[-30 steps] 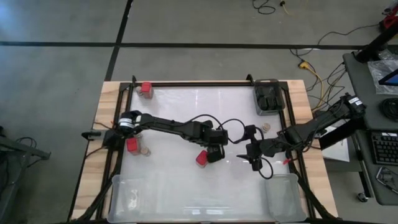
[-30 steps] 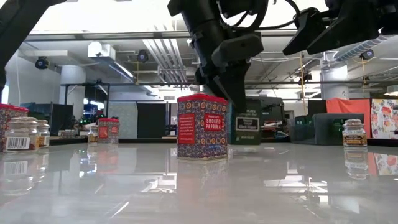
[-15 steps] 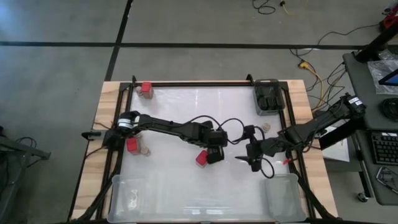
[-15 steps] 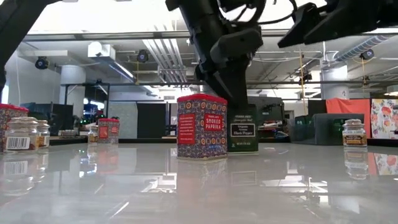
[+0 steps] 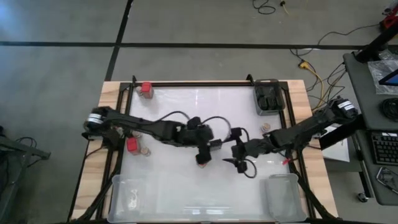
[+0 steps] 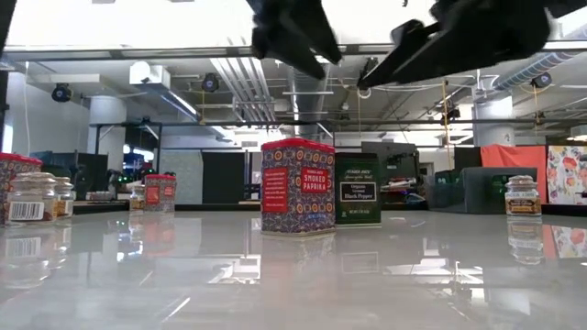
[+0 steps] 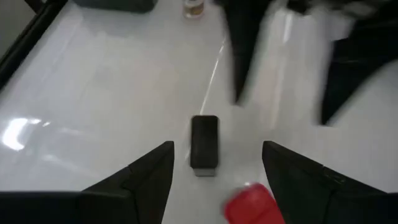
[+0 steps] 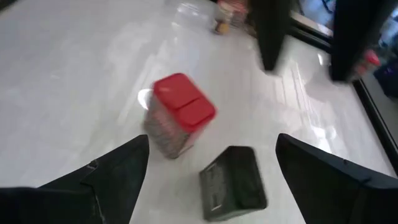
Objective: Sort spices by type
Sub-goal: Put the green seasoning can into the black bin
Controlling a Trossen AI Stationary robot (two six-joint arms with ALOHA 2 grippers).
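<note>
A red-topped paprika tin and a black pepper tin stand upright side by side near the table's middle. They also show in the left wrist view, the black tin and the red tin. My left gripper hovers open above them. My right gripper hangs open just to their right, facing the red tin and the black tin. Neither gripper touches a tin.
A red tin stands at the far left corner. Another red tin and a tan-lidded jar stand by the left edge. A tan-lidded jar sits right of centre. A black tray is far right. Clear bins line the near edge.
My left gripper has lowered the black tin onto the table beside the red tin, let go of it, risen clear and drawn back slightly toward the left. My right gripper has moved left toward the two tins.
</note>
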